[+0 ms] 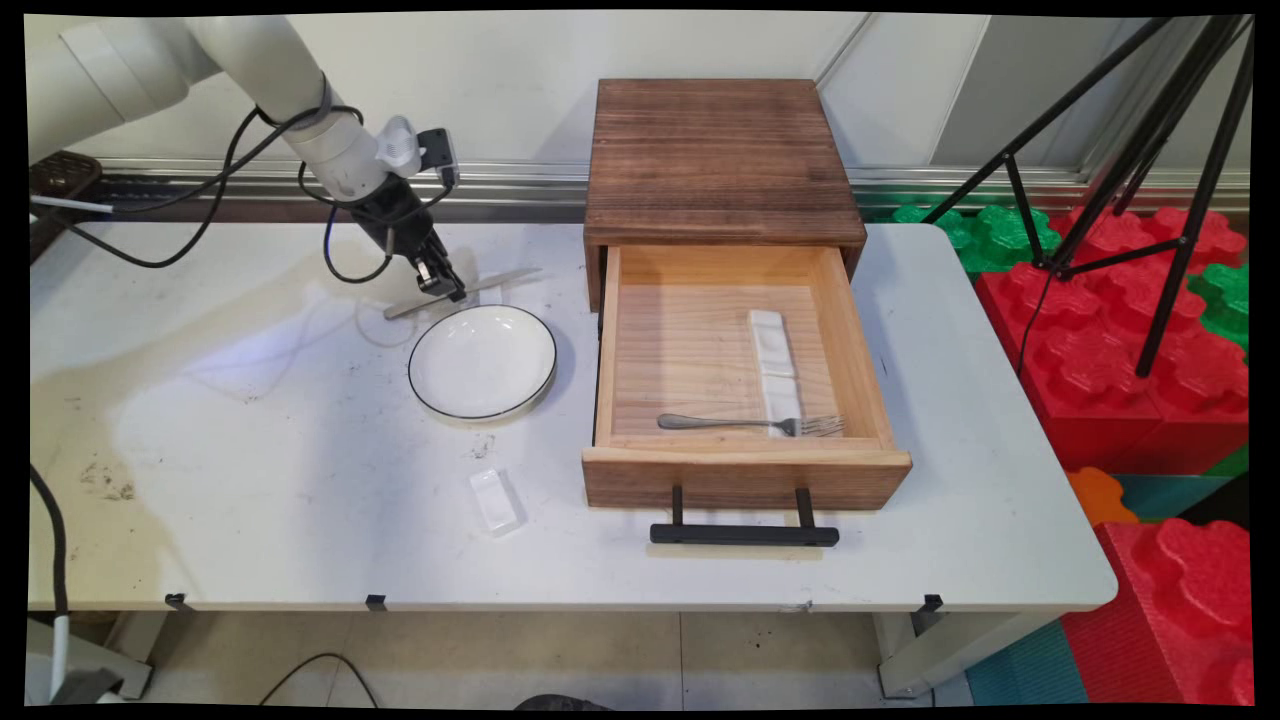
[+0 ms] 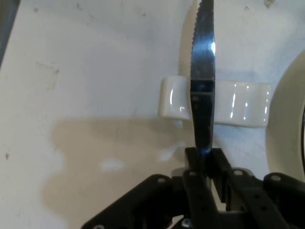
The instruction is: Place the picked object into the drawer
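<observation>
So at that point I had the gripper (image 2: 204, 160) with its jaws pinching the knife (image 2: 202, 71) by the handle, blade lying across a small white rest (image 2: 238, 107) on the desk (image 1: 250, 450), just behind the plate (image 1: 482, 361). Fork (image 1: 750, 423) sat in the open drawer (image 1: 745, 470) already.

Pale wall (image 1: 480, 80), foam blocks (image 1: 1130, 340)

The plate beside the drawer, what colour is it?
White with a thin black rim, clearest in the main view.

White table (image 1: 250, 470): plate (image 1: 482, 361), small rest (image 1: 496, 501), drawer box (image 1: 722, 165).
</observation>
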You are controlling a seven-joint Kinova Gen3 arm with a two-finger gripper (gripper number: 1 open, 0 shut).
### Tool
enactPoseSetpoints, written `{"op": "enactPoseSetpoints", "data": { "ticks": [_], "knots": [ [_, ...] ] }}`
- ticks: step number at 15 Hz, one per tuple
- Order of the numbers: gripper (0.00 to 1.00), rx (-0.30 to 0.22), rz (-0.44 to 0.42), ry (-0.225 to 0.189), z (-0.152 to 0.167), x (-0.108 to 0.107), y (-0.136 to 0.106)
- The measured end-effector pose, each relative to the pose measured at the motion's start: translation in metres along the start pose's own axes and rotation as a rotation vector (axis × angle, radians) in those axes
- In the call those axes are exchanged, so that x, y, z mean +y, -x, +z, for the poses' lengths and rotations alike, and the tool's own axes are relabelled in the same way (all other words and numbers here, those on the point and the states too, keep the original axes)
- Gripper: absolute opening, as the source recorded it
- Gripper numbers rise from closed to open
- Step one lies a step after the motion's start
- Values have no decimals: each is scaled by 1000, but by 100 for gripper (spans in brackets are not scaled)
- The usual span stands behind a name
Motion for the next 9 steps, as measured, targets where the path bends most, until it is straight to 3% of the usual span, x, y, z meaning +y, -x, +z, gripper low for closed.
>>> {"op": "enactPoseSetpoints", "data": {
  "ticks": [9],
  "knots": [
    [0,14,-66,-58,-13,0,10]
  ]
}}
